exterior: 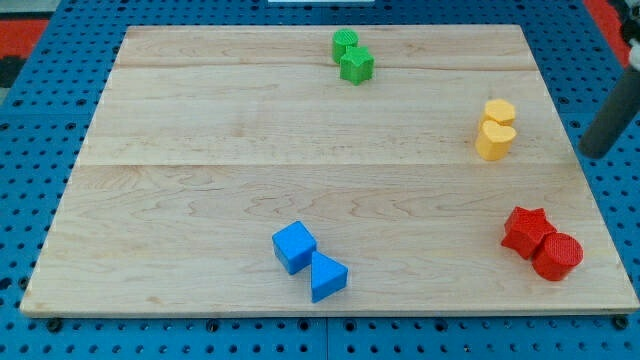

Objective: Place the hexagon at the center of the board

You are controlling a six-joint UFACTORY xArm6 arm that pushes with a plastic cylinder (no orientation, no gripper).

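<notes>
The yellow hexagon (500, 110) lies near the board's right edge, touching a yellow heart-like block (494, 141) just below it. My tip (593, 154) comes down from the view's right edge. It is near the board's right edge, well to the right of the yellow pair and slightly below the heart, touching neither. The wooden board (250, 150) fills most of the view.
A green round block (344, 44) and a green star (357, 66) touch at the top middle. A red star (525, 230) and a red cylinder (557, 256) touch at the bottom right. A blue cube (294, 246) and a blue triangle (327, 277) touch at the bottom middle.
</notes>
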